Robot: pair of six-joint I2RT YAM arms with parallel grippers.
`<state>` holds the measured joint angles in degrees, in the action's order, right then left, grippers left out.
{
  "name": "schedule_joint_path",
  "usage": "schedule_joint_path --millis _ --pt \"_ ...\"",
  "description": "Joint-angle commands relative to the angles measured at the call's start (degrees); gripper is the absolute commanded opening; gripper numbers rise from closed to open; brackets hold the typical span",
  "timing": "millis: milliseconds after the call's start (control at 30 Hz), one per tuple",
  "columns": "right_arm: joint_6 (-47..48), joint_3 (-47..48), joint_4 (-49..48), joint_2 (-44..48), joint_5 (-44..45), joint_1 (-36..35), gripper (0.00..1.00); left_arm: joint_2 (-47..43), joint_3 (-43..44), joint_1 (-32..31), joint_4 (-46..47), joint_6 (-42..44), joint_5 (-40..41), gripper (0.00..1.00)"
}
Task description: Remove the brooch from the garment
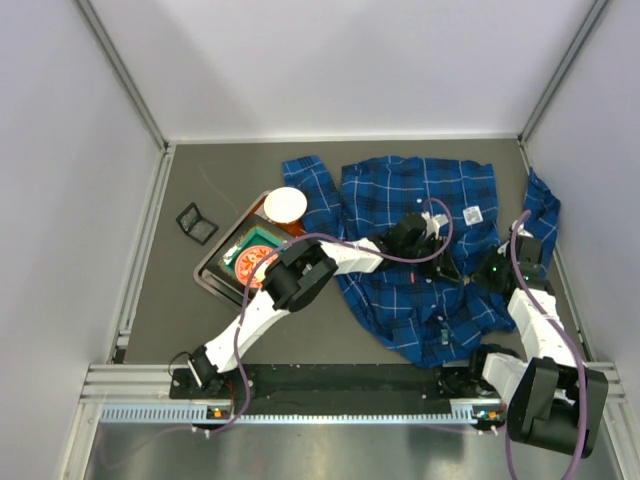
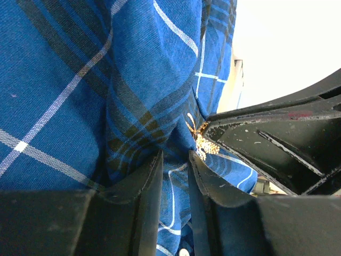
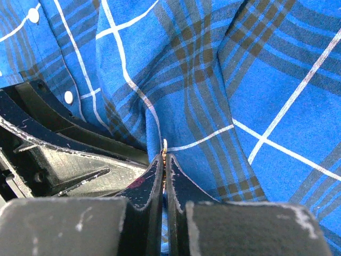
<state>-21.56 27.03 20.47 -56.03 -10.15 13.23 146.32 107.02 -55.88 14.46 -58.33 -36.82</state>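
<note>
The garment (image 1: 420, 200), a blue and navy plaid shirt, lies spread at the table's middle right. My left gripper (image 2: 175, 154) is shut on a raised fold of the garment (image 2: 133, 69), with cloth pinched between its fingers. The brooch (image 2: 201, 140), tiny and pale gold, sits on that fold just beyond the left fingertips. My right gripper (image 3: 165, 157) is shut on the brooch (image 3: 165, 145), which shows as a thin gold edge between its tips. The right gripper's black fingers (image 2: 266, 133) come in from the right in the left wrist view. Both grippers meet over the shirt's middle (image 1: 455, 265).
A dark tray (image 1: 212, 277) left of the shirt holds a white bowl (image 1: 285, 205) and a green and red item (image 1: 255, 255). A small black object (image 1: 196, 222) lies further left. A white label (image 1: 473, 214) is on the shirt. White walls enclose the table.
</note>
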Motion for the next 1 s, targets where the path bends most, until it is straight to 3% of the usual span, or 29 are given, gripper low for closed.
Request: schedule_joint_path --millis 0,200,333,467,567,967 --pt "0.20 1.98 -2.63 0.04 -0.92 -0.23 0.00 -2.98 -0.50 0.33 10.50 -5.74 -4.32 0.31" --pt "0.12 2.07 -2.63 -0.13 -1.01 -0.23 0.00 -2.62 0.20 0.86 9.98 -7.15 -4.31 0.32" --pt "0.20 2.07 -2.63 -0.13 -1.01 -0.23 0.00 -2.09 2.49 0.86 2.08 -3.91 -1.08 0.33" --pt "0.20 2.07 -2.63 -0.13 -1.10 -0.23 0.00 -2.36 2.84 0.68 2.24 -3.02 -2.99 0.18" --pt "0.20 1.98 -2.63 -0.13 -1.10 -0.23 0.00 -2.27 3.19 0.42 1.27 -1.44 -3.00 0.13" --pt "0.20 1.98 -2.54 -0.13 -1.45 -0.23 0.00 -0.34 6.09 -0.20 -0.04 -1.70 -3.53 0.07"
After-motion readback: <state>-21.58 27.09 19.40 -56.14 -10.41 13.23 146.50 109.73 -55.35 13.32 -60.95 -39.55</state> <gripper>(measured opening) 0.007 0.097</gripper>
